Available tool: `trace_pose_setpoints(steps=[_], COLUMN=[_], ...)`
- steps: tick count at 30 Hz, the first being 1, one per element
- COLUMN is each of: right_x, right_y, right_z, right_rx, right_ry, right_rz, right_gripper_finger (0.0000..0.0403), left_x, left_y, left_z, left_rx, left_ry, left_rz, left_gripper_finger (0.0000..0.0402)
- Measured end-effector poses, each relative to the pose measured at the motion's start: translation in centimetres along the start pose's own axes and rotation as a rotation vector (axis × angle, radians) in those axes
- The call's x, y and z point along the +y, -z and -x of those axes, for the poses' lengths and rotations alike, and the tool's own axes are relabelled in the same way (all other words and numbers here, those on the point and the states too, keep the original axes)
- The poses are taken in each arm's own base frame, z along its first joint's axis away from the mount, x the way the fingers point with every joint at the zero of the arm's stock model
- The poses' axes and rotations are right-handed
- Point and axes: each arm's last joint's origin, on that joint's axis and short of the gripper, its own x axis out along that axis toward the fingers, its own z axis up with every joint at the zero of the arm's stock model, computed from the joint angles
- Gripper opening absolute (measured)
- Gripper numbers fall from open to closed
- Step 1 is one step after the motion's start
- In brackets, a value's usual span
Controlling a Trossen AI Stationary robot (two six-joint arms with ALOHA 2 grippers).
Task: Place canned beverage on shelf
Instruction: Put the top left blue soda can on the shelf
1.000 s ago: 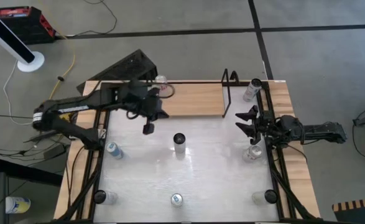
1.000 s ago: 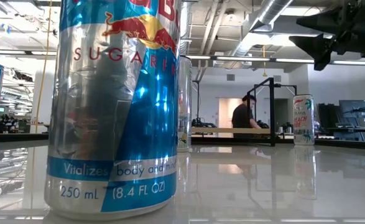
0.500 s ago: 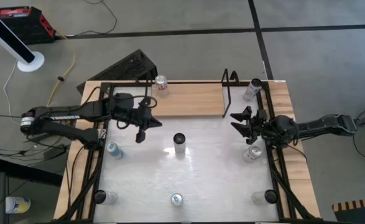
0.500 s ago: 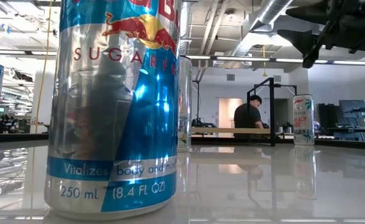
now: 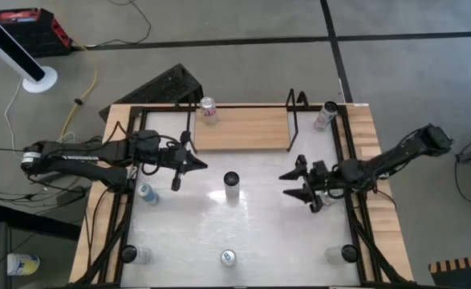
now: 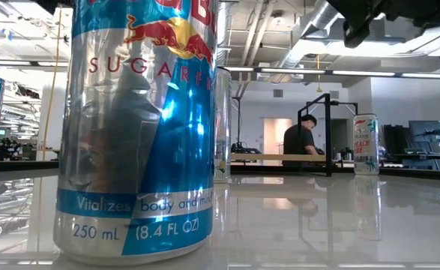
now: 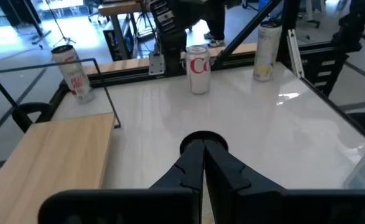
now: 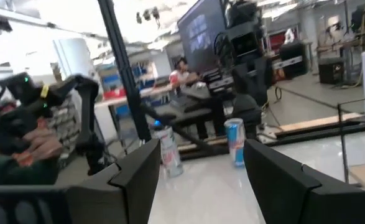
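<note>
Wood shelf (image 5: pixel 239 128) bears one can (image 5: pixel 208 107); left hand (image 5: pixel 180 167) pinched closed, right hand (image 5: pixel 298 186) spread wide, empty.

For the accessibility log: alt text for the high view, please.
Seen from above, the right gripper hangs with jaws open over the white table, right of a centre can. The left gripper, shut, is opposite; one can stands on the shelf.

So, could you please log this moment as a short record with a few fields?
left gripper: shut, empty, over the white tabletop beside the shelf
right gripper: open, empty, over the table's right side
shelf: far edge of the table
can on shelf: upright at its left end
centre can: upright, between both grippers, untouched
</note>
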Motion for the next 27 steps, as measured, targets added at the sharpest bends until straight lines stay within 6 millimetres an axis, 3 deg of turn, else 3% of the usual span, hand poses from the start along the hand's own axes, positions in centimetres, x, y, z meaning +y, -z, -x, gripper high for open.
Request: trace_pose_setpoints(steps=[7,12,20,27], right_x=[0.7,1.0,0.8,0.5], right_y=[-1.6,-2.1,-1.3,-1.1], right_z=[-2.1,-2.9,-2.8,-2.8], right_rx=[0.001,0.094,0.19,0.221], right_ry=[0.009,0.025,0.04,0.046], right_rz=[0.09,0.125,0.145,0.227], right_gripper_finger=[0.0255,0.0255,0.0255,0.0255], left_x=[0.0,0.0,0.0,-0.1], left_y=[0.4,0.4,0.5,1.0], left_z=[-0.2,-0.2,-0.2,-0.2], left_rx=[0.006,0.009,0.022,0.071], left_ry=[0.001,0.002,0.003,0.005], left_rz=[-0.004,0.06,0.206,0.212], left_gripper_finger=[0.0,0.0,0.0,0.0])
